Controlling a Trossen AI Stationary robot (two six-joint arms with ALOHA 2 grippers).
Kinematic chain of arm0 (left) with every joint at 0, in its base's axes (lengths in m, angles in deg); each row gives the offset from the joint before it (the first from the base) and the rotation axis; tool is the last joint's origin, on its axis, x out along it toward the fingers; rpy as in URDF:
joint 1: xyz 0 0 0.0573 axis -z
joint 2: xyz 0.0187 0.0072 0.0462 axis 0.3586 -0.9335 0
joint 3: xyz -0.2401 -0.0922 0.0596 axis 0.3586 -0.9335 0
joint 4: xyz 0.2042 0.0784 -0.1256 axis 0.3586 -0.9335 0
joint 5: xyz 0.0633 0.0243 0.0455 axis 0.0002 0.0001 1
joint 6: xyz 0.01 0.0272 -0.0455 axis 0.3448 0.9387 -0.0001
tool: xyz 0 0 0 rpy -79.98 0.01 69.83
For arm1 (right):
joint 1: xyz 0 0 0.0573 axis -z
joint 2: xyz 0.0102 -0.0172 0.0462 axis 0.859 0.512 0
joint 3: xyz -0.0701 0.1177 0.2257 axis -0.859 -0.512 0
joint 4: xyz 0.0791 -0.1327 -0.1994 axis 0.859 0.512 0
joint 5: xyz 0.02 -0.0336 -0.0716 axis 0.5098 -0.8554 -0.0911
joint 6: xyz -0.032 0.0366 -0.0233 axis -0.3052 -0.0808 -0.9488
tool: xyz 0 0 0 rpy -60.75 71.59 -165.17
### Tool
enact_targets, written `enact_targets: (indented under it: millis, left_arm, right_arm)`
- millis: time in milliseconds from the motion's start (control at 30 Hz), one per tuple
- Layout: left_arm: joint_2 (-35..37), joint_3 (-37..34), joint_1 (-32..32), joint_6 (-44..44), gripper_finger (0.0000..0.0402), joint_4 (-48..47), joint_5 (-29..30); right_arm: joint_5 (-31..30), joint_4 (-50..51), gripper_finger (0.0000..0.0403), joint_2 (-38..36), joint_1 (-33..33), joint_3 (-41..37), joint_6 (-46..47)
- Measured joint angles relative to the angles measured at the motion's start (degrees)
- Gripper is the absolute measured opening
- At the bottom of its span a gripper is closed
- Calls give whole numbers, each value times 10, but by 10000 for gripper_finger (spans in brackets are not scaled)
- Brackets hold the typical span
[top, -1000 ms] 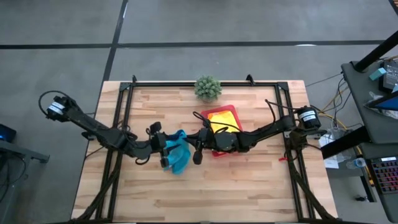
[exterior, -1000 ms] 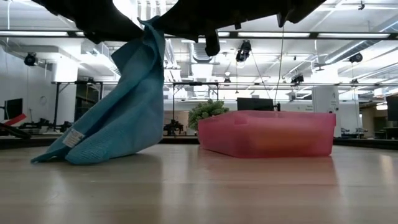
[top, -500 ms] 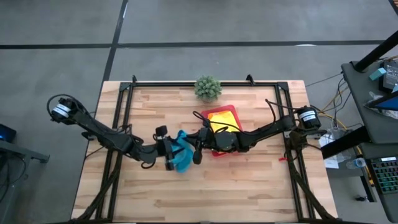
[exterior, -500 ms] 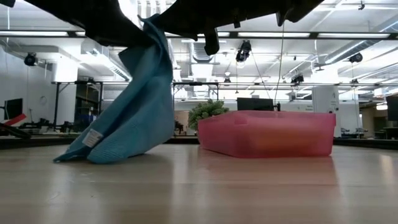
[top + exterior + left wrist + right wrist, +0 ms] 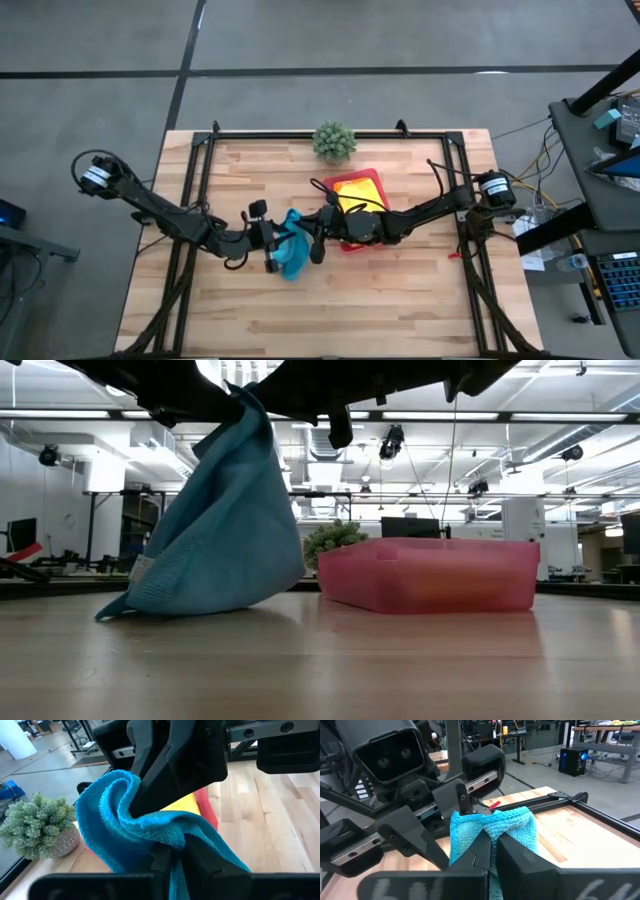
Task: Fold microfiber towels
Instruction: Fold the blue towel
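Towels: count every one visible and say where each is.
2: a turquoise towel hangs pinched between both arms mid-table, and a yellow one lies in the pink tray; more may be underneath.

Crowded middle, open wood at the sides and front

The two grippers, left (image 5: 272, 246) and right (image 5: 318, 237), meet mid-table with the blue towel (image 5: 290, 254) pinched between them, so there is no gap there. The pink tray (image 5: 372, 181) sits just behind the right arm, and the plant (image 5: 334, 141) stands at the far edge, near the tray. The black frame (image 5: 300, 134) rims the table (image 5: 400, 300). Bare boards lie along the near edge and in both far corners
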Motion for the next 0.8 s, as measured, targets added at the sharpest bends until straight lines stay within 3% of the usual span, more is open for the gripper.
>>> enact_targets:
  millis: [133,400,800]
  left_arm:
    - [0,0,0,0,4,-1,0]
    - [2,0,2,11,1,-21,-2]
    - [27,-1,5,-61,0,-98,5]
  right_arm:
    - [0,0,9,0,0,0,0]
    - [1,46,17,-5,0,0,-8]
    - [0,214,161,-86,0,11,13]
